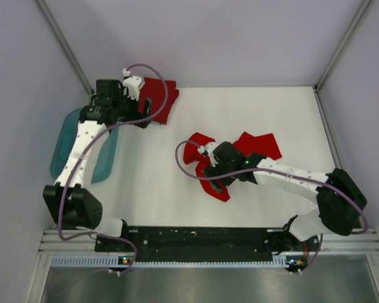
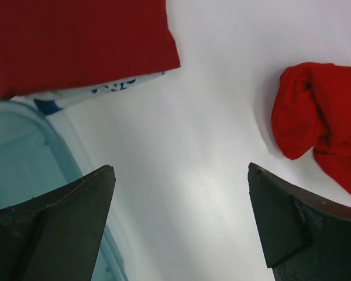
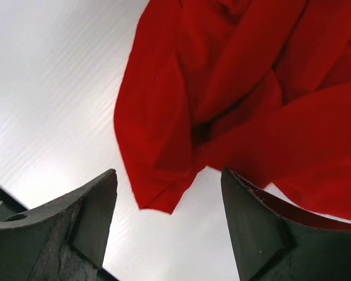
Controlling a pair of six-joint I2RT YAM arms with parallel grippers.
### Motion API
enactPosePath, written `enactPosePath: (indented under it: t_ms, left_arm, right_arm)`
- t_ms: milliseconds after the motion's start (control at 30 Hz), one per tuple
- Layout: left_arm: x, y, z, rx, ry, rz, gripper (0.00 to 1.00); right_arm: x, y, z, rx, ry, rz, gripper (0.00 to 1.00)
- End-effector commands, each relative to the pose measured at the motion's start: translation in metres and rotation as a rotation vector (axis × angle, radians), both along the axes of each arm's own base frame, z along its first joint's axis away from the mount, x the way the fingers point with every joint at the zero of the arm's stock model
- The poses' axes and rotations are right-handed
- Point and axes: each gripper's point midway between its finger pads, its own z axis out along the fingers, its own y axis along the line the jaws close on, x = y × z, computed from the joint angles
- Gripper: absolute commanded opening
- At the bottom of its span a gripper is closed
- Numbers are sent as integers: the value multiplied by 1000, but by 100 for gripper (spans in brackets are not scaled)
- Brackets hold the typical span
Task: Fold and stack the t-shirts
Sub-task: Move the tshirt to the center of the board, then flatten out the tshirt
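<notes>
t-shirt [image 1: 260, 145], crumpled, on white table [image 1: 240, 110] between pale walls [image 1: 208, 38]

White table [image 1: 259, 113] holds folded t-shirt [image 1: 158, 90], crumpled t-shirt [image 1: 263, 145] — teal tub [image 1: 65, 144].

The folded t-shirt [image 1: 163, 96], plain red, lay flat as a compact rectangle at the far left of the tabletop [image 1: 240, 110], and the crumpled t-shirt [image 1: 260, 145], also plain red, lay well apart from it near the centre, unfolded, its fabric bunched in overlapping creases.
</notes>
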Motion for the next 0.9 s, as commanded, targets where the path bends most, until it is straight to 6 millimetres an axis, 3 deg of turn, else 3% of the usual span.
enactPosePath:
  t_ms: [0, 67, 133, 200, 233, 333, 400, 467, 567, 600, 633, 700, 767, 833, 867]
  left_arm:
    - [-30, 29, 24, 27, -121, 40, 99]
    - [-44, 40, 18, 52, -118, 60, 99]
    - [-57, 47, 14, 59, -119, 70, 99]
    - [-67, 50, 11, 70, -127, 67, 99]
    - [-72, 52, 10, 77, -132, 69, 99]
    - [-79, 58, 12, 86, -142, 85, 99]
    - [-78, 62, 22, 85, -164, 118, 99]
    - [-72, 81, 44, 85, -213, 189, 99]
    - [-66, 95, 73, 84, -283, 255, 99]
    - [-65, 100, 82, 88, -303, 279, 99]
    - [-65, 105, 91, 91, -325, 302, 99]
    - [-66, 114, 109, 105, -375, 341, 99]
    - [-67, 115, 125, 116, -422, 339, 99]
    - [-67, 109, 135, 102, -452, 307, 99]
    - [-66, 104, 137, 88, -457, 279, 99]
  right_arm:
    - [41, 19, 4, -100, -85, -61, 67]
    - [48, 21, -2, -162, -75, -64, 57]
    - [51, 30, -2, -168, -77, -51, 40]
    - [49, 43, 3, -143, -75, -14, 9]
    - [47, 50, 6, -127, -73, 7, 0]
    - [38, 87, 41, -6, -71, 123, 0]
    - [32, 122, 89, 140, -92, 254, 0]
    - [30, 156, 164, 326, -155, 366, 0]
    - [39, 176, 275, 539, -283, 404, 0]
    - [47, 172, 327, 639, -334, 369, 0]
    - [56, 163, 362, 716, -355, 330, 0]
    - [95, 123, 410, 827, -385, 184, 0]
    - [129, 73, 439, 900, -438, 20, 0]
    - [154, 12, 452, 969, -478, -144, 0]
    - [167, -19, 448, 1010, -477, -223, 0]
